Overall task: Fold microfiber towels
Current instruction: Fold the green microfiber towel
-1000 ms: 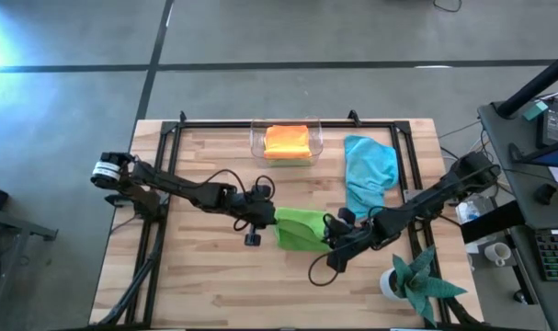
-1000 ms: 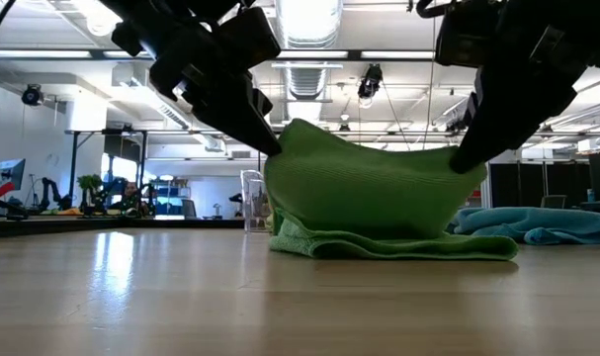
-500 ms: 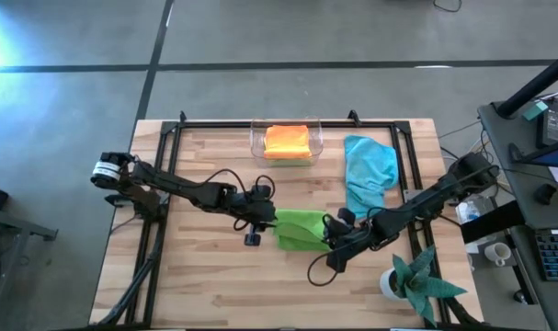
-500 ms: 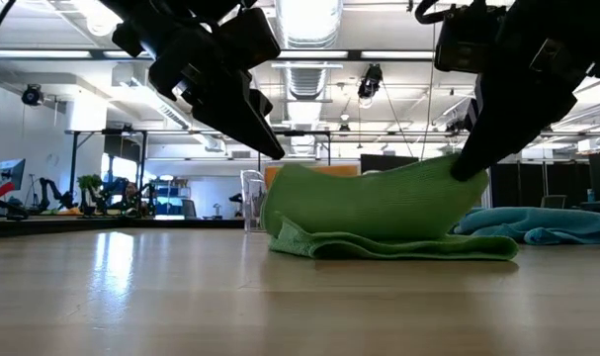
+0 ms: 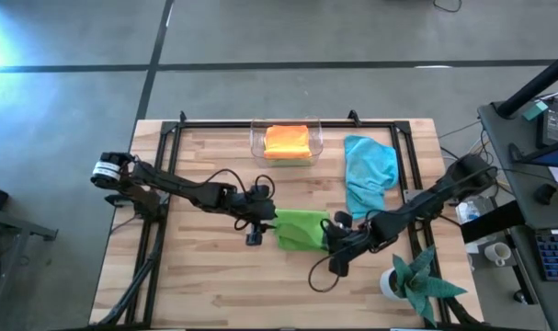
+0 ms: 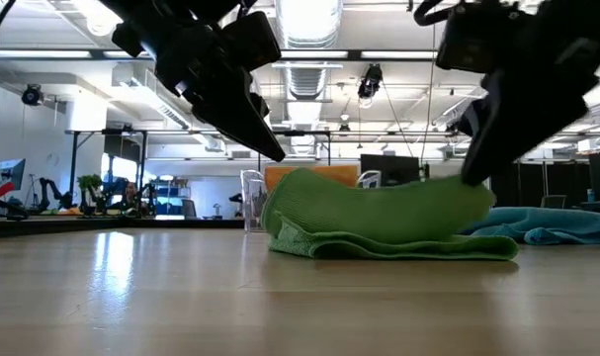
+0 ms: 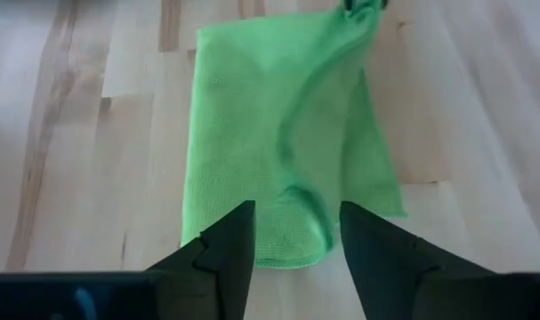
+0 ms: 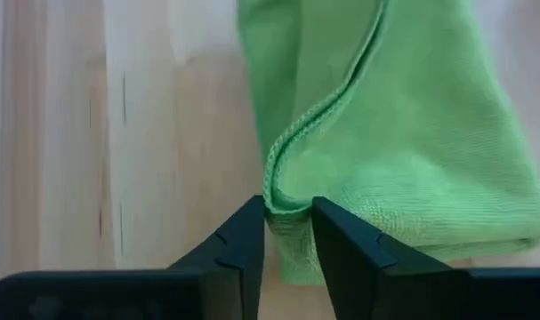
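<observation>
Laying the last fold of the lime green towel [image 5: 302, 229] flat at mid-tabletop [image 5: 205, 285].

My right claw [image 8: 287, 222] is letting go of a hemmed edge of the cloth, jaws opening with fabric loose between them, low over the towel's right end; my left claw [image 7: 292, 233] hangs with its fingers apart and empty just off the towel's left end. The towel lies in a folded bundle, its upper layer humped rather than flat. I judge the fold is almost down, so I'd finish letting go of the edge without dragging. The orange towel [image 5: 286, 141] sits folded in the clear bin [image 5: 317, 138] at the far edge; the light blue towel [image 5: 366, 173] lies crumpled, unfolded, to the right.
</observation>
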